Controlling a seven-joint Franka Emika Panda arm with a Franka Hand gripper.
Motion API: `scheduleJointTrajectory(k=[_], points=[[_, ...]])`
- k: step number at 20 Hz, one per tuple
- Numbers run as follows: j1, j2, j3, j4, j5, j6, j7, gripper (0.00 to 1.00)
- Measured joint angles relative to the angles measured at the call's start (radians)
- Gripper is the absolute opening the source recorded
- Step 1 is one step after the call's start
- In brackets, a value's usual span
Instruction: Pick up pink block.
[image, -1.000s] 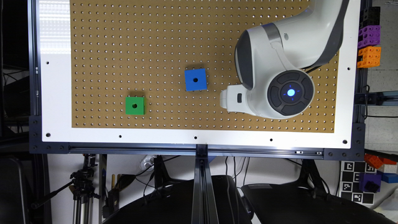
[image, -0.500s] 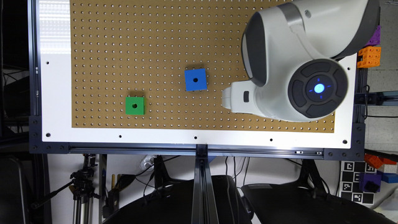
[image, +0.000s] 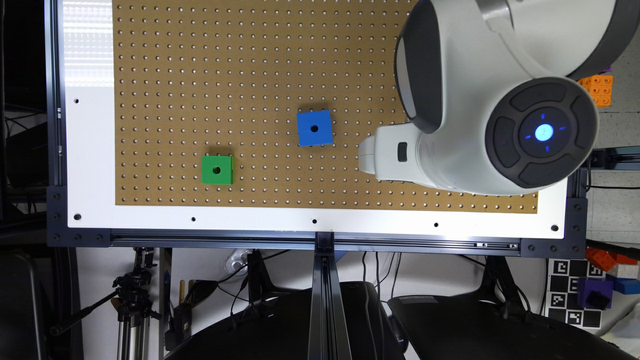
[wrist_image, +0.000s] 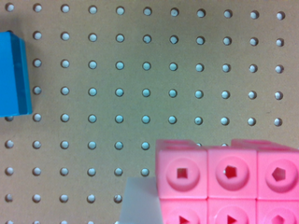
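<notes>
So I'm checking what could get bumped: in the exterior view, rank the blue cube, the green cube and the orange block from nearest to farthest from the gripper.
From the gripper:
1. Blue cube, just off toward the exterior view's left.
2. Green cube, farther left, near the pegboard's lower edge.
3. Orange block, off the board at the exterior view's right, beyond the arm.

arm (image: 500, 100) risen closer to exterior camera

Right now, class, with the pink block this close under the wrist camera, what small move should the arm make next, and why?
Probably keep lifting straight up, slowly. The pink block sits close under the wrist camera, above the pegboard, well apart from the blue cube, so nothing obstructs a vertical rise.
</notes>
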Motion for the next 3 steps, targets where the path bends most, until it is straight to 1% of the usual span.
scheduleJointTrajectory(k=[3], points=[[0.000, 0.000, 0.000, 0.000, 0.0000, 0.000, 0.000, 0.00]])
